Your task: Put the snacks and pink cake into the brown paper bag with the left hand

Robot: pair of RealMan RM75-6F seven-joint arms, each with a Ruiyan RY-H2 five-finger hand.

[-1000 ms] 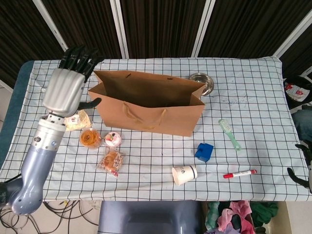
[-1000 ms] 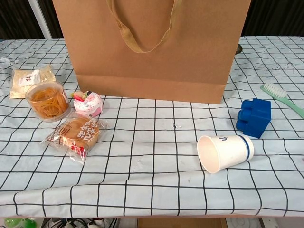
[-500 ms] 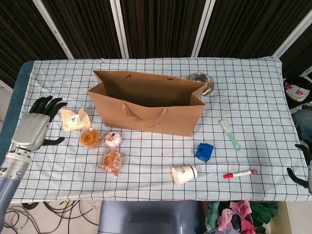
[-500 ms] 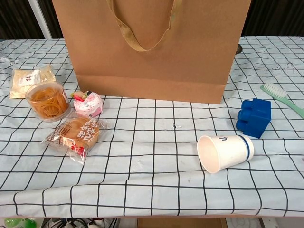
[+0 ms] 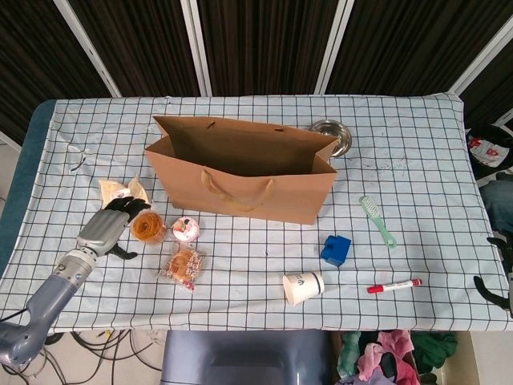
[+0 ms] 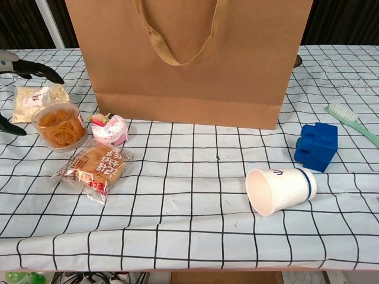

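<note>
The brown paper bag (image 5: 240, 172) stands open at mid table. To its left lie a pale snack packet (image 5: 120, 192), a round clear tub of snacks (image 5: 148, 228), the pink cake (image 5: 186, 229) and a wrapped bun (image 5: 183, 266). My left hand (image 5: 104, 231) hovers low just left of the tub, open, fingers spread over the pale packet's near edge, holding nothing. In the chest view its fingers (image 6: 29, 68) reach in from the left edge above the packet (image 6: 37, 99) and the tub (image 6: 58, 125). Only the fingertips of my right hand (image 5: 495, 281) show at the far right edge, apart.
A steel bowl (image 5: 330, 136) sits behind the bag's right end. Right of the bag lie a green brush (image 5: 377, 220), a blue block (image 5: 336, 249), a tipped paper cup (image 5: 303, 287) and a red pen (image 5: 393, 285). The table's front edge runs close below the bun.
My left hand came down from high beside the bag, swung out left, and now sits low next to the tub and the pale packet. Nothing on the table moved.
</note>
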